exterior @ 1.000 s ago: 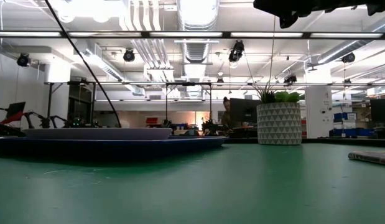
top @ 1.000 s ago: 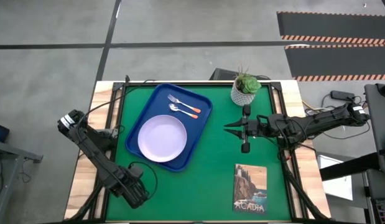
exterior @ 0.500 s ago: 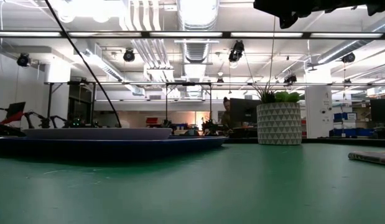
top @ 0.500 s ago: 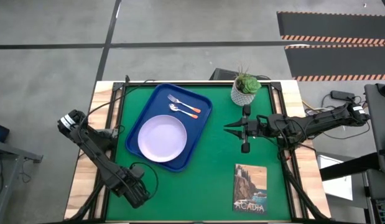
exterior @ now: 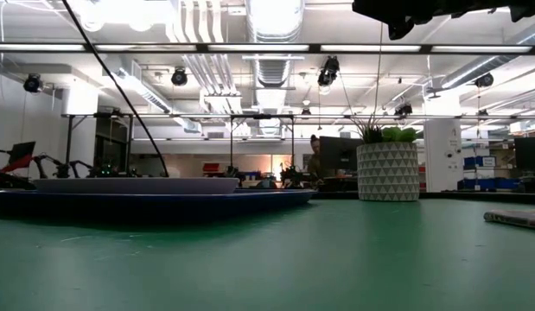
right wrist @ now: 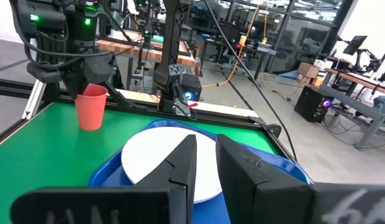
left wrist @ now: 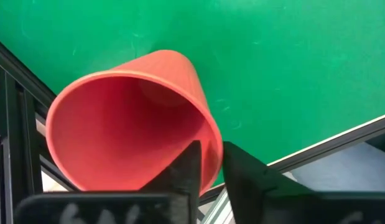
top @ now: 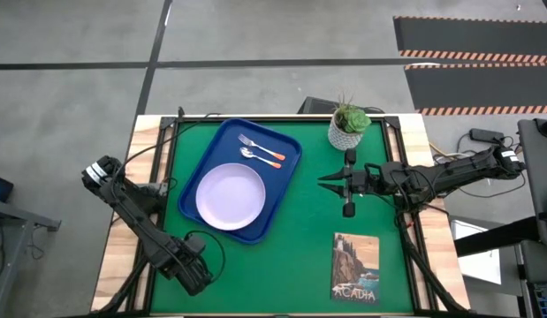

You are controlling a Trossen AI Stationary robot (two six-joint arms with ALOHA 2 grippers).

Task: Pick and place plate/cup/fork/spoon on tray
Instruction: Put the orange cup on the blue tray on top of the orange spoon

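Your left hand [left wrist: 208, 163] grips the orange-red cup [left wrist: 133, 118] by its rim, one finger inside and one outside, at the near left corner of the green tabletop [top: 308, 230], with the cup resting on or just above the mat. The plate [top: 230, 196], the fork [top: 253, 142] and the spoon [top: 259, 156] already lie on the blue tray [top: 207, 155], the cutlery side by side on the far half, the plate on the near half. The cup looks like the last item out, so the step in hand is carrying it; your next move calls for a lift clear of the tray's raised rim and a set-down on bare blue, beside the plate rather than on it. Your right hand [top: 324, 184] hovers over the middle of the tabletop, empty, its fingers nearly together, pointing toward the tray. A potted plant [top: 348, 124] stands at the far edge and a picture book [top: 354, 268] lies near the front. Beyond is an open workshop with ceiling ducts and benches.
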